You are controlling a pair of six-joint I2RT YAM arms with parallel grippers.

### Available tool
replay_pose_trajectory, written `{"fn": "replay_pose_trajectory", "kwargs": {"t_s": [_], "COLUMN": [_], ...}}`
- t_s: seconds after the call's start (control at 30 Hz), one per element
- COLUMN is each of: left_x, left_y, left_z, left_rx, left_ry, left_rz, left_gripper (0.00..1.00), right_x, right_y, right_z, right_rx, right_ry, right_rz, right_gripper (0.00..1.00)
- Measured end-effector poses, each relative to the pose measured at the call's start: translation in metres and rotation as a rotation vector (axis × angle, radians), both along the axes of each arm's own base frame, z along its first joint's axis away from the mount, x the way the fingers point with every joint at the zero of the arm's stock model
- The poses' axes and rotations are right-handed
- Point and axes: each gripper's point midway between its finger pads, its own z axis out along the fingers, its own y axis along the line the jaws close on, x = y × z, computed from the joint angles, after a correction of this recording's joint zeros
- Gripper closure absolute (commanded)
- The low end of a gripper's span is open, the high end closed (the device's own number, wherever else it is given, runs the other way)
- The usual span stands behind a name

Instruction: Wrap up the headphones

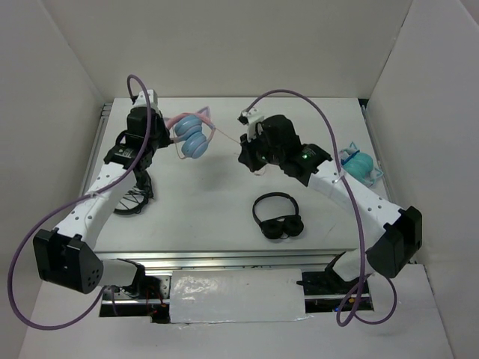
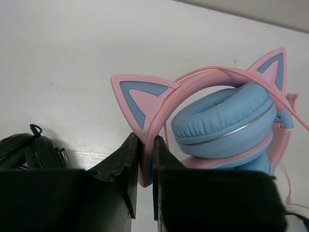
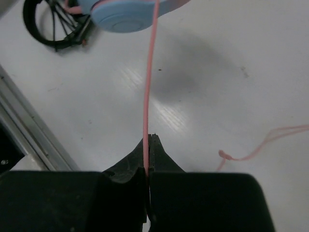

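Above the tabletop (image 1: 217, 202), left end effector (image 2: 146, 143) pinches the cat-ear headphones (image 2: 227, 121) by their pink headband (image 2: 159, 111), steadying them; right end effector (image 3: 148, 153), pressed onto the pink cable (image 3: 149, 72), holds it taut, likely for winding.

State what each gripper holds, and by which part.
The left gripper clamps the headphones by the pink headband beside a cat ear. The right gripper pinches their thin pink cable partway along its length.

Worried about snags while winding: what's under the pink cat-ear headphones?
Bare white table shows beneath the headphones, held by the left pincer; the black wire bundle lies aside. The spot directly below the ear cups is bare.
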Motion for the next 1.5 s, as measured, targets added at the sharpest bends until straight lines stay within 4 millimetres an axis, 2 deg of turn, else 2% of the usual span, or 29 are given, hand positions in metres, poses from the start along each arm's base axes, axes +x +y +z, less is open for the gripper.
{"fn": "replay_pose_trajectory", "kwargs": {"t_s": [0.1, 0.23, 0.33, 0.43, 0.5, 0.53, 0.7, 0.87, 1.03, 1.1, 1.13, 1.17, 1.23, 1.37, 1.5], "left_x": [0.005, 0.011, 0.012, 0.011, 0.009, 0.007, -0.012, -0.045, -0.084, -0.1, -0.107, -0.115, -0.129, -0.146, -0.154], "left_y": [0.001, -0.007, -0.017, -0.025, -0.029, -0.031, -0.045, -0.063, -0.078, -0.083, -0.086, -0.088, -0.094, -0.106, -0.122], "left_z": [0.013, 0.04, 0.062, 0.083, 0.097, 0.105, 0.15, 0.217, 0.279, 0.3, 0.308, 0.315, 0.324, 0.321, 0.292], "left_rx": [-0.048, -0.112, -0.162, -0.208, -0.232, -0.244, -0.307, -0.364, -0.391, -0.394, -0.395, -0.395, -0.395, -0.393, -0.352], "left_ry": [-0.029, -0.093, -0.129, -0.172, -0.201, -0.213, -0.29, -0.396, -0.494, -0.529, -0.541, -0.555, -0.569, -0.548, -0.493], "left_rz": [0.037, 0.022, -0.019, -0.061, -0.089, -0.108, -0.212, -0.367, -0.523, -0.589, -0.619, -0.651, -0.722, -0.85, -1.008], "left_gripper": [1.0, 1.0, 1.0, 1.0, 1.0, 1.0, 1.0, 1.0, 1.0, 1.0, 1.0, 1.0, 1.0, 1.0, 1.0], "right_x": [-0.019, -0.044, -0.048, -0.044, -0.04, -0.039, -0.037, -0.01, 0.036, 0.052, 0.06, 0.066, 0.079, 0.107, 0.137], "right_y": [0.022, 0.046, 0.056, 0.066, 0.071, 0.073, 0.073, 0.087, 0.111, 0.12, 0.124, 0.127, 0.133, 0.13, 0.103], "right_z": [-0.007, -0.026, -0.033, -0.036, -0.042, -0.046, -0.078, -0.094, -0.091, -0.086, -0.085, -0.082, -0.077, -0.062, -0.052], "right_rx": [0.057, 0.115, 0.148, 0.177, 0.192, 0.207, 0.273, 0.349, 0.44, 0.48, 0.5, 0.518, 0.551, 0.595, 0.59], "right_ry": [0.012, 0.042, 0.04, 0.021, 0.003, -0.018, -0.111, -0.179, -0.221, -0.222, -0.217, -0.218, -0.195, -0.187, -0.195], "right_rz": [0.104, 0.234, 0.281, 0.31, 0.329, 0.337, 0.364, 0.377, 0.365, 0.356, 0.354, 0.35, 0.336, 0.298, 0.25], "right_gripper": [1.0, 1.0, 0.98, 0.89, 0.75, 0.72, 0.6, 0.53, 0.54, 0.59, 0.78, 0.86, 1.0, 1.0, 1.0]}}
